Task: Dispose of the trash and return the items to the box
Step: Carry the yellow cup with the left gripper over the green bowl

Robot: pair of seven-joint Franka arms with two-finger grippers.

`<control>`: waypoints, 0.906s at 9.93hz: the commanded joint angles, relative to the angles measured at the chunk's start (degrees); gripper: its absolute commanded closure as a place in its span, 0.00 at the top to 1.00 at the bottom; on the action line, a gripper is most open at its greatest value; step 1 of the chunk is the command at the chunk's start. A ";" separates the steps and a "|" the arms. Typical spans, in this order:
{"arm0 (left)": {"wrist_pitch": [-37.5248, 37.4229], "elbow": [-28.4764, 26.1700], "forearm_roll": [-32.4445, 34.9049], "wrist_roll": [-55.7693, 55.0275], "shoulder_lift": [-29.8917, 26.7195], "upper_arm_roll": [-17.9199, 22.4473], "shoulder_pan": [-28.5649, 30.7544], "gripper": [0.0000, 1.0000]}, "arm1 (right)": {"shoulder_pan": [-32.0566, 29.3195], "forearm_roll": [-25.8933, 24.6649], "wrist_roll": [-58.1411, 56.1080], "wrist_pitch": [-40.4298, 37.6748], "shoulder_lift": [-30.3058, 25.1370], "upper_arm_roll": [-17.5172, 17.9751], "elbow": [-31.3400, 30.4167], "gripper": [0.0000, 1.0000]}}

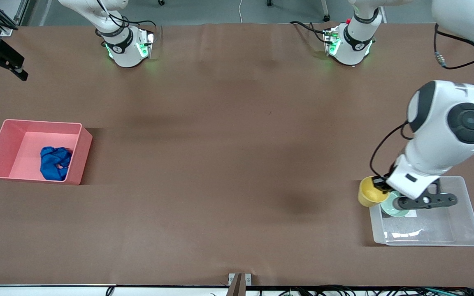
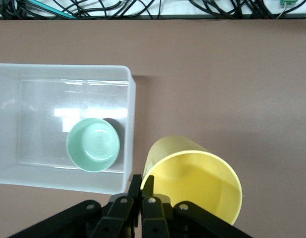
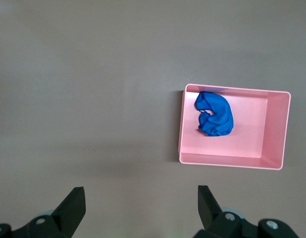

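We see the left gripper pinching the rim of the small round yellow cup, lifted just beside the clear plastic tub's wall; the mint-green bowl sits inside. Left arm bent down. Right gripper spread wide, waiting high above the table; blue crumpled wad lies in the pink rectangular bin.

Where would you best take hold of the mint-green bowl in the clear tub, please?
Probably its rim, from straight above: the mint-green bowl sits upright and open on the floor of the clear tub, close to one wall, so one finger inside, one outside.
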 commanded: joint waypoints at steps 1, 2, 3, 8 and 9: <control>-1.08 -0.58 0.23 7.44 0.38 -0.55 3.67 0.00 | -0.11 -0.16 -0.38 -1.58 2.39 0.50 2.07 1.00; -1.08 0.29 0.14 10.96 0.64 -0.46 5.25 0.00 | -0.11 -0.25 -0.47 -2.46 2.39 0.50 2.14 1.00; -1.08 0.47 -1.51 14.04 0.91 -0.38 7.36 0.00 | -0.46 -0.25 -0.82 -2.29 2.39 0.50 2.41 1.00; 1.89 1.00 -3.99 24.09 5.99 -0.37 15.54 0.00 | 2.33 -0.69 -1.87 -2.38 3.18 -2.21 4.77 1.00; 3.38 1.00 -5.38 24.18 7.66 -0.20 15.64 0.00 | 7.57 -0.60 -1.96 -2.64 3.44 -8.32 5.30 1.00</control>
